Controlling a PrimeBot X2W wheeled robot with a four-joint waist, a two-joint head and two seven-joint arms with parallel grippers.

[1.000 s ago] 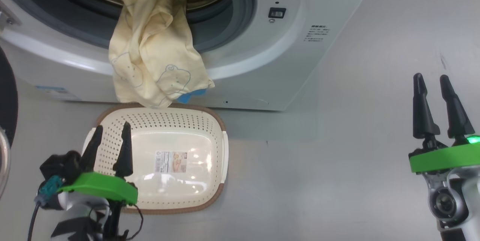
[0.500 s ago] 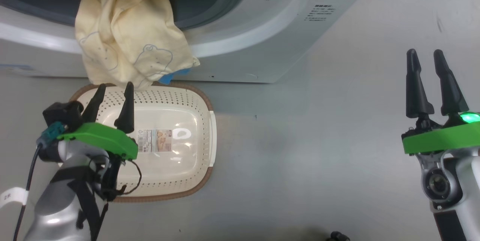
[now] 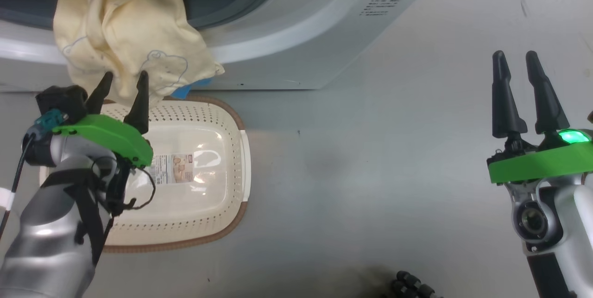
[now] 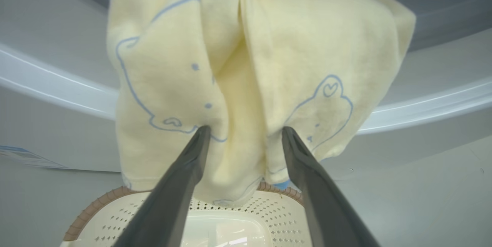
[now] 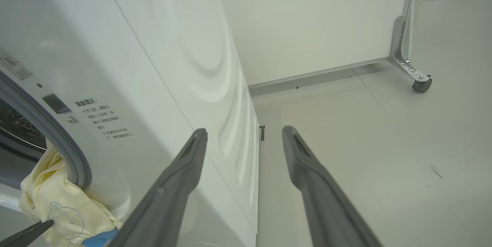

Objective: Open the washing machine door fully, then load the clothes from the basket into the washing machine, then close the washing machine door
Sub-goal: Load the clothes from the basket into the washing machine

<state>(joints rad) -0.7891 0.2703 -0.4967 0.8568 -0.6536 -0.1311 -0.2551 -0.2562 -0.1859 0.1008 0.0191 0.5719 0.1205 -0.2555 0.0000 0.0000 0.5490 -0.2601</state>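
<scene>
Clothes (image 3: pixel 120 29) hanging from washing machine (image 3: pixel 296 34) mouth over basket (image 3: pixel 234 163), left gripper (image 3: pixel 125 74) spread (tips at the fabric), right gripper (image 3: pixel 514 53) parted

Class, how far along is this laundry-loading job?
Done: the cream perforated plastic basket is empty. In hand: the pale yellow printed garment hangs from the mouth of the white front-loading washer, the open left hand at its lower part. Left: push it inside, close the door.

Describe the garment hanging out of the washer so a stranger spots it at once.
Find the big white washing machine and its round opening. Draped over the opening's lower lip, above the cream basket, hang the clothes. Nothing else there is soft: pale yellow fabric with blue line-drawn bears and a bright blue patch.
</scene>
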